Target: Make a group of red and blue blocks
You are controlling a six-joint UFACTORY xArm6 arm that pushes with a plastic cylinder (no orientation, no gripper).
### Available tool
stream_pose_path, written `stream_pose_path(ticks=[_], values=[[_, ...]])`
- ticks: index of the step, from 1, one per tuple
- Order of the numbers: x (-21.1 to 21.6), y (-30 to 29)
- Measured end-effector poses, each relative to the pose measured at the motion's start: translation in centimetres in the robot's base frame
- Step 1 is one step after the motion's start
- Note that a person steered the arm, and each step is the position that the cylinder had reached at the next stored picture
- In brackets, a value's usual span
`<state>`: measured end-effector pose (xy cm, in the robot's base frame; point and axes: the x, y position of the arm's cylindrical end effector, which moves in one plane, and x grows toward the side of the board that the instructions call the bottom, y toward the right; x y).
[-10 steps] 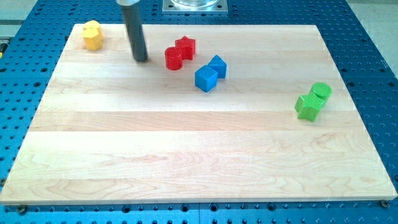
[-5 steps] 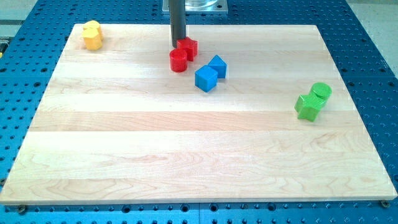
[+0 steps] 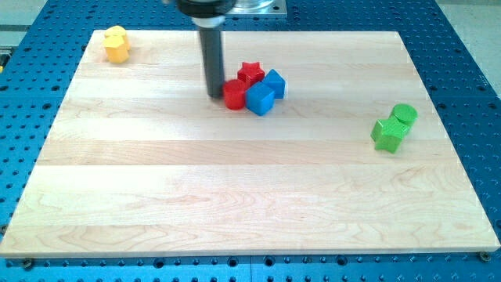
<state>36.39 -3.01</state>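
My tip [image 3: 214, 95] rests on the board just left of a red cylinder [image 3: 234, 95], touching or almost touching it. The red cylinder presses against a blue cube [image 3: 259, 99]. A red star block [image 3: 250, 74] sits just above the cylinder, next to a second blue block [image 3: 275, 82]. The two red and two blue blocks form one tight cluster at the upper middle of the wooden board [image 3: 235, 188].
Two yellow blocks [image 3: 116, 44] sit together at the board's top left corner. A green star [image 3: 387, 134] and a green cylinder [image 3: 404, 116] sit together near the right edge. The arm's base plate [image 3: 244, 6] is at the view's top.
My tip went from the upper left, round above the red blocks, to the cylinder's left. The red cylinder and red star slid right and down, against the blue blocks.
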Motion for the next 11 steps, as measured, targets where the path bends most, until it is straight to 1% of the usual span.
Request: stream_pose_path(ticks=[1, 2, 3, 4, 5, 6, 7, 8, 9, 10, 11], values=[[0.2, 0.0], [3.1, -5.2], [6.7, -4.1], [7.7, 2.3], [7.1, 7.9], [3.2, 7.4], [4.9, 2.9], [9.2, -1.4], [7.2, -4.1], [5.4, -2.2], [7.5, -3.9]])
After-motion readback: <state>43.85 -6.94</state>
